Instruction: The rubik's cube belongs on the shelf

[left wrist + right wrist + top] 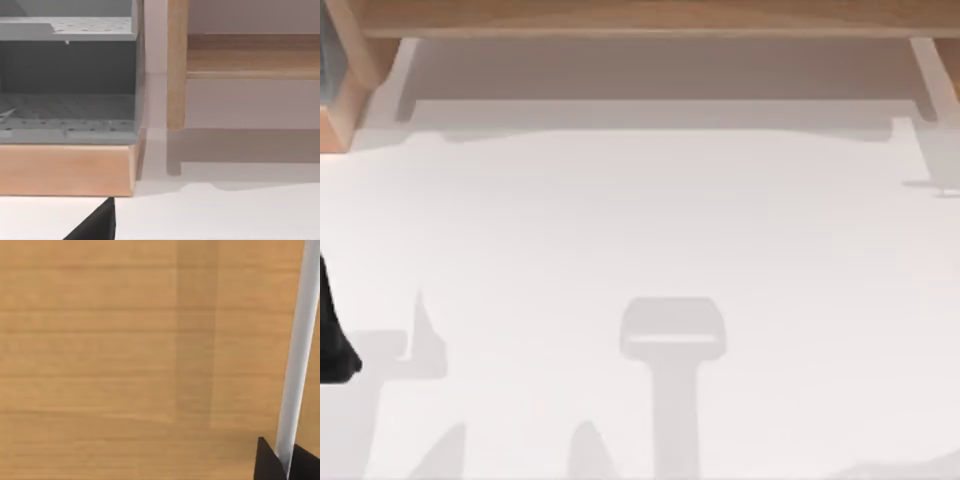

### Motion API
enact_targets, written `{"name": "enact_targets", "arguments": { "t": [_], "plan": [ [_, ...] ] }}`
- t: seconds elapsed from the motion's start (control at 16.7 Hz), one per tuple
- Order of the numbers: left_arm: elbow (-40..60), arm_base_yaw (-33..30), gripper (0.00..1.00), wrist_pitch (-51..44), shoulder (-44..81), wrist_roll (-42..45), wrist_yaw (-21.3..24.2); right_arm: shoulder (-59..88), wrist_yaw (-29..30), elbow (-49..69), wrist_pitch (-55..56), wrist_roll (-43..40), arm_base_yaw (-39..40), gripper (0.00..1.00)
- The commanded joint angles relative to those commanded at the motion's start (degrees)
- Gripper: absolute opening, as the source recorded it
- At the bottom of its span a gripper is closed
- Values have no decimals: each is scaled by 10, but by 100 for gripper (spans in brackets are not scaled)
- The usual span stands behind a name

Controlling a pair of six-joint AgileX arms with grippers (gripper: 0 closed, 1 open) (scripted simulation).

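White table took most of the top view. Shelf ran along 12 o'clock, wooden supports at both ends. Grey perforated rack on a wood base stood just beside the shelf's post, at 10 o'clock. Left arm sat at 8 o'clock. Gripper states: can't tell. Cube location: can't tell.

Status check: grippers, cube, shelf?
Left arm parked at table's left edge. Right wrist view looks onto wood floor. Cube not sighted. Table before shelf unobstructed.
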Motion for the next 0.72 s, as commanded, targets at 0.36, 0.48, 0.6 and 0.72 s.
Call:
{"name": "enact_targets", "arguments": {
  "t": [0.36,0.48,0.6,0.72],
  "plan": [
    [0,0,100,0,0,0,0,-24,-24,-59,36,0,-21,0],
    [0,0,100,0,0,0,0,-21,-22,-56,35,0,-19,0],
    [0,0,100,0,0,0,0,-25,-27,-64,42,-1,-25,0],
    [0,0,100,0,0,0,0,-34,-41,-91,60,-1,-41,0]
  ]
}}
